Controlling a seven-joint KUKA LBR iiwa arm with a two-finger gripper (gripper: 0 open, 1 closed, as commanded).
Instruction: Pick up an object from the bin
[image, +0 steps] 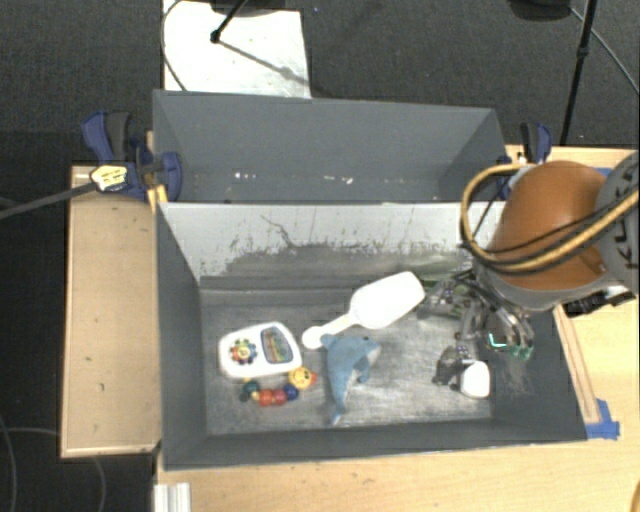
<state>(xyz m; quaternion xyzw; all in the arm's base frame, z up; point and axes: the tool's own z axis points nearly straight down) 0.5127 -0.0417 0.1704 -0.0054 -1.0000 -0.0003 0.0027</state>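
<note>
My gripper (462, 372) reaches down at the right side of the bin, its dark fingers pointing at the floor. A small white rounded object (475, 381) sits right at the fingertips, touching or just beside them; whether it is gripped I cannot tell. To the left lies a white plastic scoop (375, 304) with its handle toward the toy phone. Below the scoop lies a blue toy dolphin (347, 367).
A white toy phone with coloured buttons (259, 351) lies at the left of the bin floor, with a string of small coloured beads (275, 388) in front of it. The arm's orange dome and cables hang over the right wall.
</note>
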